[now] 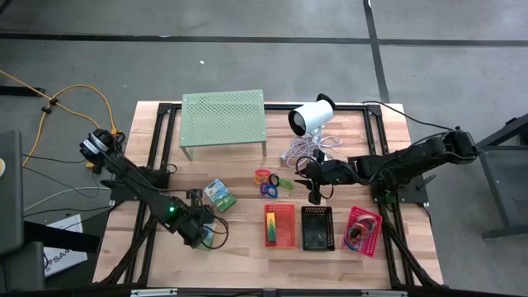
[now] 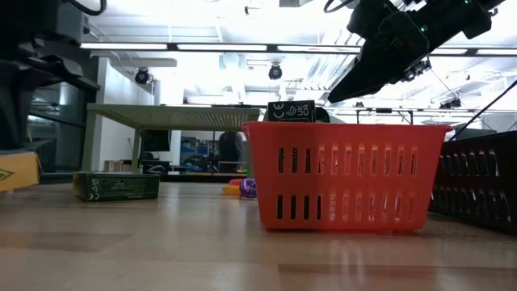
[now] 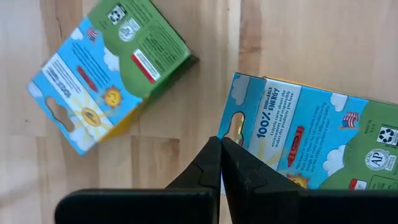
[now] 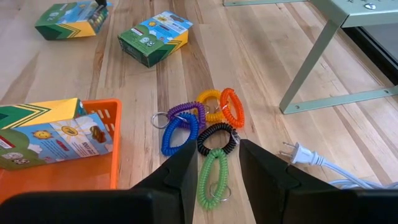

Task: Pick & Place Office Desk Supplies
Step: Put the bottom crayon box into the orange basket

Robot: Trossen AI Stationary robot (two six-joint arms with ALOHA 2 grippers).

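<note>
Right gripper [image 4: 214, 165] fingers open over green coil loop [image 4: 213, 174]; left gripper [image 3: 221, 163] fingers closed by crayon pack [image 3: 311, 140].

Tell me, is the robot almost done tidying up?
Not yet. One crayon pack already sits in the red basket, and bands lie in the pink basket. The right gripper hovers with open fingers over the coil loops, holding nothing. Two crayon boxes and the loops remain on the table.

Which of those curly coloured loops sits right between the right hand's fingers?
The green loop. It lies in the gap of the right hand, nearest its wrist camera; the black, blue, purple, yellow and orange ones lie beyond.
</note>
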